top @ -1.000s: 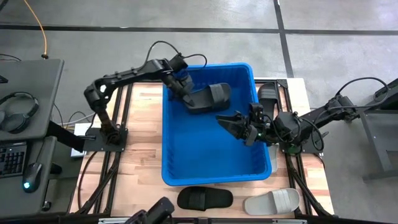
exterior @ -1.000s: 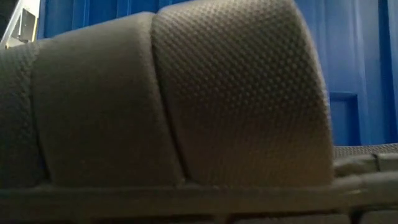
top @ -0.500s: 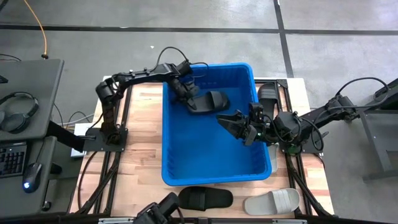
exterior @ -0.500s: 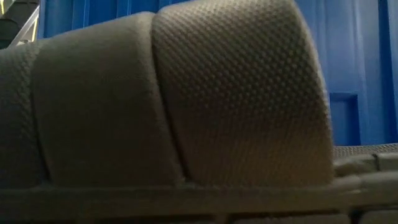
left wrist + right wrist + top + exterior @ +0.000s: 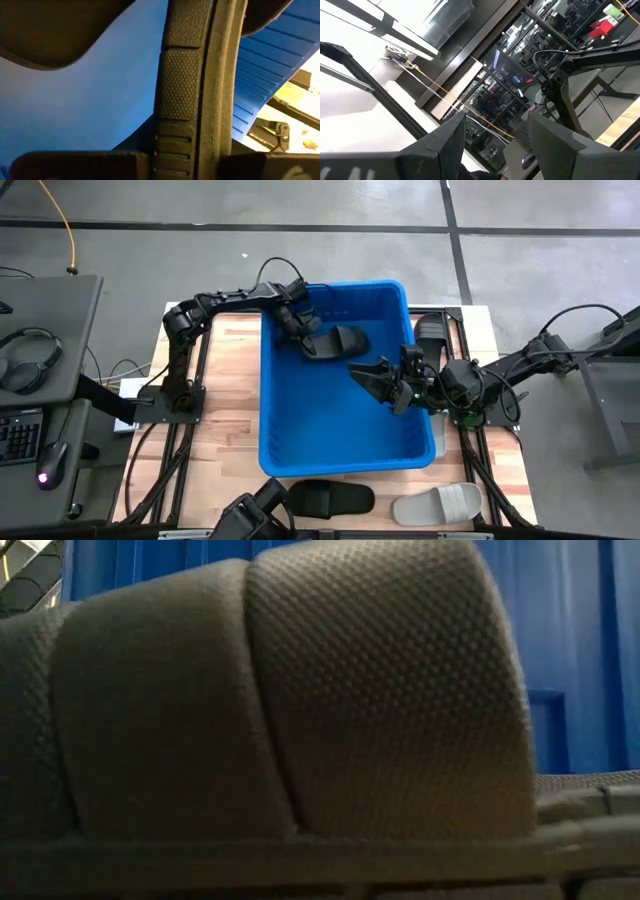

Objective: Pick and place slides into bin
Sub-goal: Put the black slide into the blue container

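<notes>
My left gripper (image 5: 297, 327) reaches down into the far left corner of the blue bin (image 5: 335, 460) and is shut on a black slide (image 5: 337, 340), whose strap is toward the bin's right. The left wrist view shows this slide's textured sole edge (image 5: 182, 90) running away between the fingers. My right gripper (image 5: 385, 385) is open and empty over the bin's right half. A black slide (image 5: 330, 498) and a light grey slide (image 5: 437, 503) lie flat on the table's near edge. Another black slide (image 5: 432, 330) lies right of the bin. My left gripper pinches the black slide's end nearest the bin's left wall (image 5: 175, 150) between its two fingers (image 5: 75, 167). It comes slanting down from the table's left. The slide stretches away from the fingers toward the bin's right, low inside the bin; whether it rests on the floor I cannot tell.
In the low view the near black slide's strap (image 5: 300, 710) fills most of the picture, with the bin's wall (image 5: 580, 640) behind it. A desk with headphones (image 5: 30, 360) stands left of the table. A dark object (image 5: 255, 518) shows at the table's near edge.
My left gripper has gone down deeper into the bin with the black slide, which has tipped flatter and sits lower than before. The left arm's elbow has swung toward the bin.
</notes>
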